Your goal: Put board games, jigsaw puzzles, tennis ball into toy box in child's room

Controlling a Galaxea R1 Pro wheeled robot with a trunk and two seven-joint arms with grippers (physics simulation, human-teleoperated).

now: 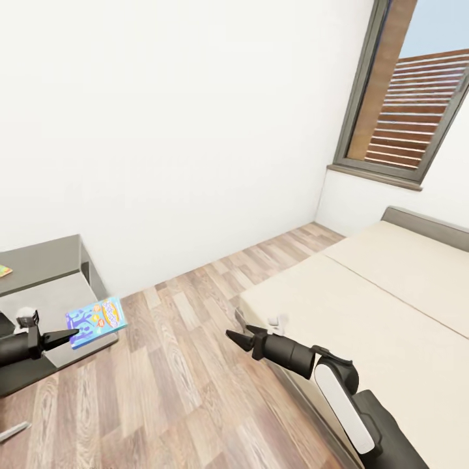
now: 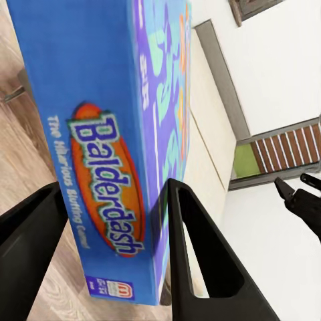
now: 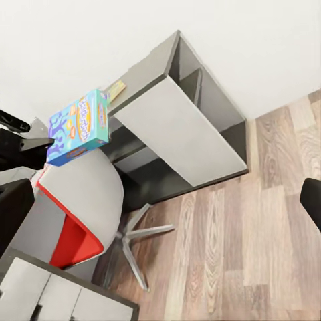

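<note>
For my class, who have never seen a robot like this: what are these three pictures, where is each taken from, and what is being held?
This is a simulated two-armed robot in a bedroom. The big picture looks down from its head; the other two come from cameras near each gripper. The left gripper is shut on a blue Balderdash board game, seen close up between its fingers. The right gripper is open and holds nothing, next to the bed. The right wrist camera looks back at the game, a grey desk and a chair.
</note>
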